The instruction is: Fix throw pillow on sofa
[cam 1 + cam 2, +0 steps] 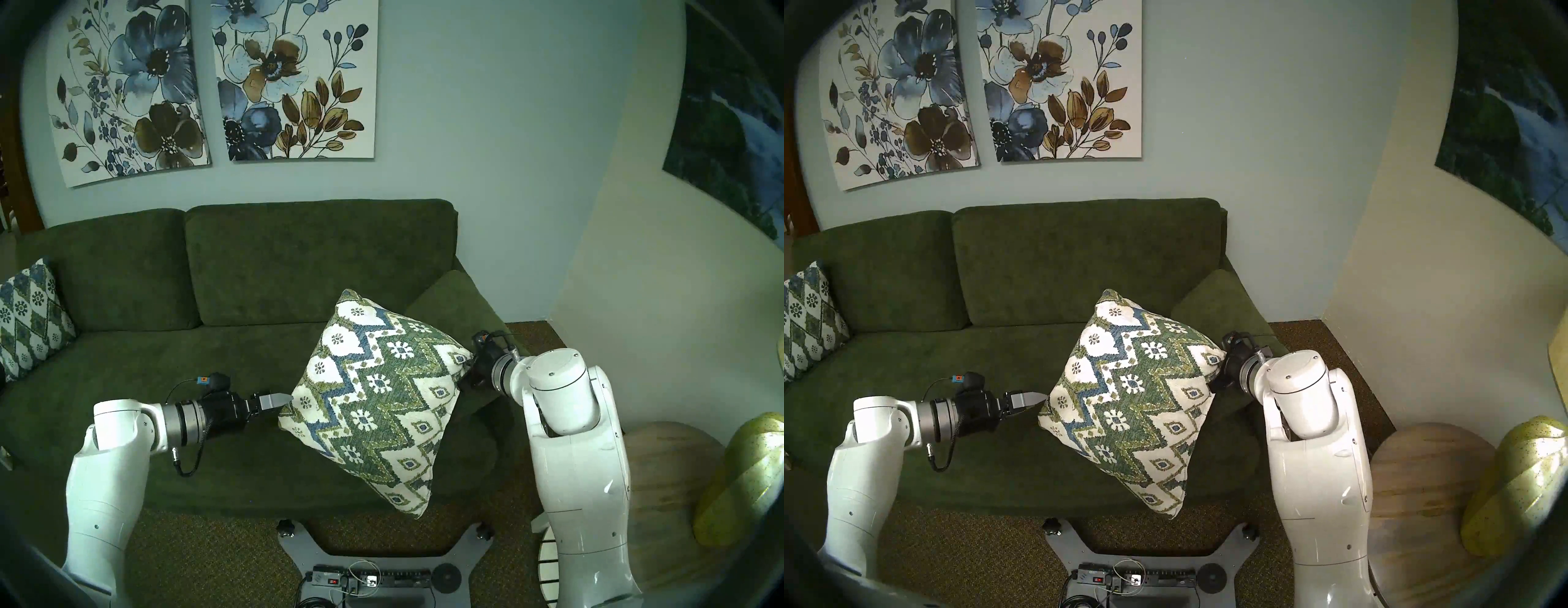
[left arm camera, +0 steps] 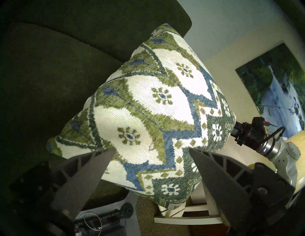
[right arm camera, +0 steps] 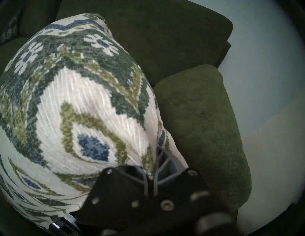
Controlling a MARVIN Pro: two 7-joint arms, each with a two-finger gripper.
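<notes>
The throw pillow (image 1: 373, 395) (image 1: 1136, 395), cream with green and blue zigzags, hangs tilted on one corner above the right part of the dark green sofa (image 1: 297, 263) (image 1: 1059, 254), lower corner past the seat's front edge. My right gripper (image 1: 469, 368) (image 1: 1222, 365) is shut on the pillow's right corner; the right wrist view shows the fingers pinching the fabric (image 3: 152, 166) beside the armrest (image 3: 198, 123). My left gripper (image 1: 285, 401) (image 1: 1038, 398) is open at the pillow's left corner; in the left wrist view (image 2: 151, 149) its fingers stand apart against the pillow (image 2: 148, 107).
A bluer diamond-lattice pillow (image 1: 27, 314) leans at the sofa's left end. A round wooden side table (image 1: 670, 488) and a yellow-green object (image 1: 738, 479) stand at the right, near the wall. My base (image 1: 373, 564) sits on the carpet before the sofa.
</notes>
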